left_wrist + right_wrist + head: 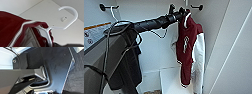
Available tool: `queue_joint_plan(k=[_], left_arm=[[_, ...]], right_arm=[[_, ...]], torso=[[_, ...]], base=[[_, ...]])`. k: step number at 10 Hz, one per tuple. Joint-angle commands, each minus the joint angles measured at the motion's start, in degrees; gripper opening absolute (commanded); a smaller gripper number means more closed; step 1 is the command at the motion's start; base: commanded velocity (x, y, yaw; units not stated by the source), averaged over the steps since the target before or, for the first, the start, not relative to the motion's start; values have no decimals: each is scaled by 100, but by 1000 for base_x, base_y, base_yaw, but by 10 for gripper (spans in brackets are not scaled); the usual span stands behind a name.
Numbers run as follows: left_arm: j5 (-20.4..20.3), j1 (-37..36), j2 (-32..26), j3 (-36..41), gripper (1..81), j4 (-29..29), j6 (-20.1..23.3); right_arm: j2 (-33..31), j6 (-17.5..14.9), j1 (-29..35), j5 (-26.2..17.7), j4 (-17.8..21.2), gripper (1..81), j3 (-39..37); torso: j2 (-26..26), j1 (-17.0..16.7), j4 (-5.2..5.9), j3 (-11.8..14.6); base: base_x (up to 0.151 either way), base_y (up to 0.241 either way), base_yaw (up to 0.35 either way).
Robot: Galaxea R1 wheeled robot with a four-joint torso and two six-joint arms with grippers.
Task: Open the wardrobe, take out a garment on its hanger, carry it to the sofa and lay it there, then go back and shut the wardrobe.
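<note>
The garment (187,50), a maroon jacket with white sleeves, hangs in the upper right part of the head view, inside the open wardrobe (156,50). It hangs free in the air, apart from the white back wall, and its lower edge reaches to the lower part of the frame. At its collar is the hanger (67,23), thin and white. In the left wrist view the hook of the hanger curves in the upper right of the frame, and no peg passes through it; a small white fitting sits on the panel behind, just beside the hook but not touching it, as far as I can judge. So the hanger seems to be already off its peg (197,7), which is black and stands at the top of the head view, a little right of the collar.

The left gripper (180,11) comes in from the left side of the head view on a long dark arm and ends at the top of the jacket. Its fingers are pressed on the hanger; the jacket's weight appears to rest on it. For the right gripper I cannot tell from the pictures whether its fingers are closed or spread.

At the left of the head view a black T-shirt (131,67) hangs below another black peg (105,7).

In my judgement the step in hand is taking out the garment. The next move calls for drawing it out of the wardrobe without brushing the T-shirt or the right door.
</note>
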Motion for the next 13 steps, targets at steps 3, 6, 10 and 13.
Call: queue_joint_plan(k=[3,6,10,13], left_arm=[[-18,-1247,-217,309,10,453,217],[299,-1036,-340,1002,10,787,226],[352,-817,-638,2029,10,1024,226],[423,-501,-868,2559,10,1130,235]], right_arm=[[19,8,208,-309,-5,811,31],[19,-1,208,-275,-13,811,31],[19,-1,216,-177,-31,811,31],[19,8,225,-98,-22,811,39]], torso=[[0,0,347,0],[0,0,531,0],[0,0,533,0],[0,0,533,0]], base=[[0,0,0],[0,0,0],[0,0,0],[0,0,0]])
